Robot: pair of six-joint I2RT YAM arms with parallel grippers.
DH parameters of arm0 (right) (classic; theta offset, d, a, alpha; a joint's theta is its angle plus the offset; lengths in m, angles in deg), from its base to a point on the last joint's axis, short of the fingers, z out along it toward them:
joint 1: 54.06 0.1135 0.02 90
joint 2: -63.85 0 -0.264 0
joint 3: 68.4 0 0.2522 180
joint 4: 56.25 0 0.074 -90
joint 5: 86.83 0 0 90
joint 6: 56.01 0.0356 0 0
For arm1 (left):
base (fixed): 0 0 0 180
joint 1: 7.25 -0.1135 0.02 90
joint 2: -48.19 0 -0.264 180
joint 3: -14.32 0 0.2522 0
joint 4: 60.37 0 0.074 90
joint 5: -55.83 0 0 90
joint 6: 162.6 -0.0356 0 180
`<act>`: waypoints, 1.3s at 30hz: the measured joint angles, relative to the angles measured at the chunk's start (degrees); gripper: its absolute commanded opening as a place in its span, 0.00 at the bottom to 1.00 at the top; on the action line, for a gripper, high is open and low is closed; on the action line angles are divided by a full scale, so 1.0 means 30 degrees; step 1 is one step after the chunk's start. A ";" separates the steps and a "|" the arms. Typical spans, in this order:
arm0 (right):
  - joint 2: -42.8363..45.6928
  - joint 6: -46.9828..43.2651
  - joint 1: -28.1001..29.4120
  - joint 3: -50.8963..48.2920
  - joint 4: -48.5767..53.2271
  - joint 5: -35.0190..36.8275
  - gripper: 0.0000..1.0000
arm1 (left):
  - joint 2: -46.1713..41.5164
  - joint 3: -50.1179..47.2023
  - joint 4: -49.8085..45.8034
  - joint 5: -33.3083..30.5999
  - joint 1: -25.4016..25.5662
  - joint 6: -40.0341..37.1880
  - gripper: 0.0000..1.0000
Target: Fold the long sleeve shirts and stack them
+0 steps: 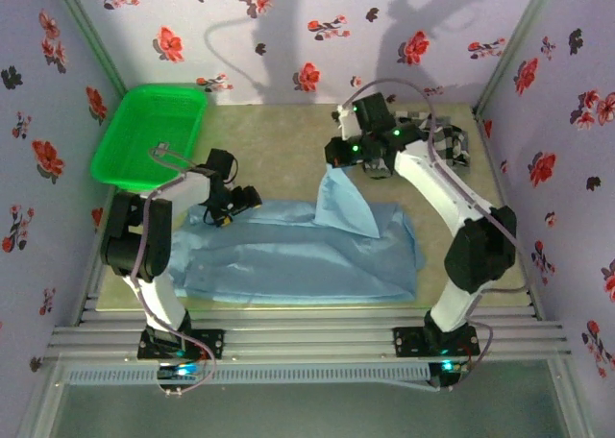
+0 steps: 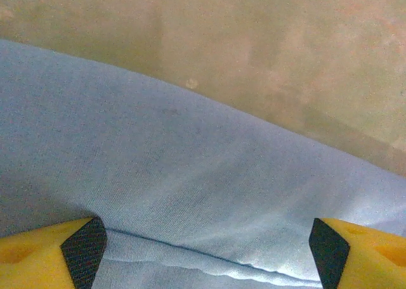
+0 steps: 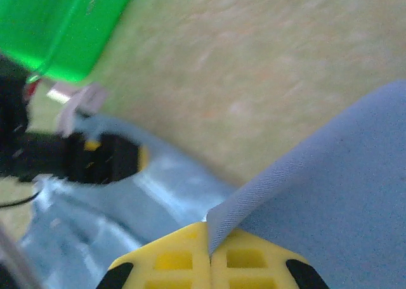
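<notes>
I see the plain light blue cloth shirt [image 1: 298,255] spread mostly flat across the near middle of the beige tabletop [image 1: 269,135]. My right gripper [image 1: 336,165] holds one edge of it pinched, the cloth raised in a peak just far of the shirt's middle. My left gripper [image 1: 248,202] sits low at the shirt's far left edge. The black-and-white checked cloth shirt [image 1: 450,142] lies bunched at the far right, behind the right arm. The green plastic basket [image 1: 144,131] stands in the far left corner.

Right gripper [image 3: 209,239] raised above the blue shirt [image 1: 288,255], jaws pinching its cloth. Left gripper [image 2: 206,248] low over the shirt, jaws wide.
</notes>
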State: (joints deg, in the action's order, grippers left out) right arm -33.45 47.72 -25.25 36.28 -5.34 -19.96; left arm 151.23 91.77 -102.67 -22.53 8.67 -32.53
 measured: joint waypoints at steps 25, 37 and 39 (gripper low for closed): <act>1.0418 0.8393 0.9224 -1.2429 -0.2900 0.4546 0.12 | 0.2025 0.1807 0.2302 0.2594 -0.0590 0.0721 0.87; 1.1890 1.0681 1.0615 -1.5635 -0.3096 0.5071 0.14 | 0.5180 0.5872 0.2769 0.4014 -0.1362 0.0372 0.86; 1.2072 1.0943 1.0666 -1.5635 -0.3432 0.4772 0.13 | 0.5617 0.6492 0.2798 0.4014 -0.1486 0.0372 0.86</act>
State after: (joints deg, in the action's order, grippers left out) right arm 2.77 80.55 6.75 -10.63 -15.64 -5.65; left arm 168.08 111.24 -94.27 -10.49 4.22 -31.41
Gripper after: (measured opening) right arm 0.141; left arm 0.862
